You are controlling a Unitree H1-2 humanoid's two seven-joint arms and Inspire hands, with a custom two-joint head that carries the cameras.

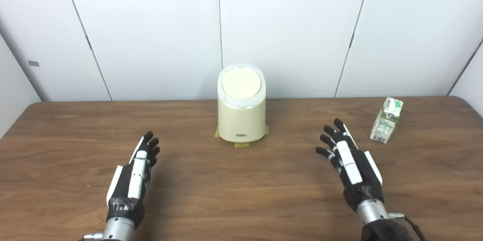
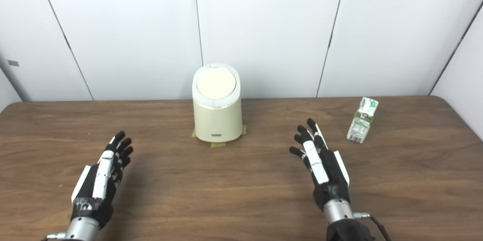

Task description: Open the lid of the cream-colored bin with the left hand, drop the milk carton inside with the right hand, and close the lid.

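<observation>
Left eye view showed the cream bin (image 1: 241, 114) standing mid-table with its lid (image 1: 241, 83) down. Both the left hand (image 1: 134, 175) and right hand (image 1: 349, 160) hovered empty, fingers spread. Beyond the right hand, the milk carton (image 1: 386, 120) stood on the table (image 1: 241, 188).

Hidden, cropped and unreadable parts of the scene

Both forearms are cut off by the bottom edge, so only the left hand (image 1: 133, 180) and right hand (image 1: 351, 165) with their wrists show. The palms face away and cannot be seen. The bin (image 1: 241, 120) hides its own inside behind the lid (image 1: 241, 82), and the small label at its base is too small to read. Print on the milk carton (image 1: 386, 120) is illegible. The table (image 1: 241, 195) runs out of view at the near and side edges.
</observation>
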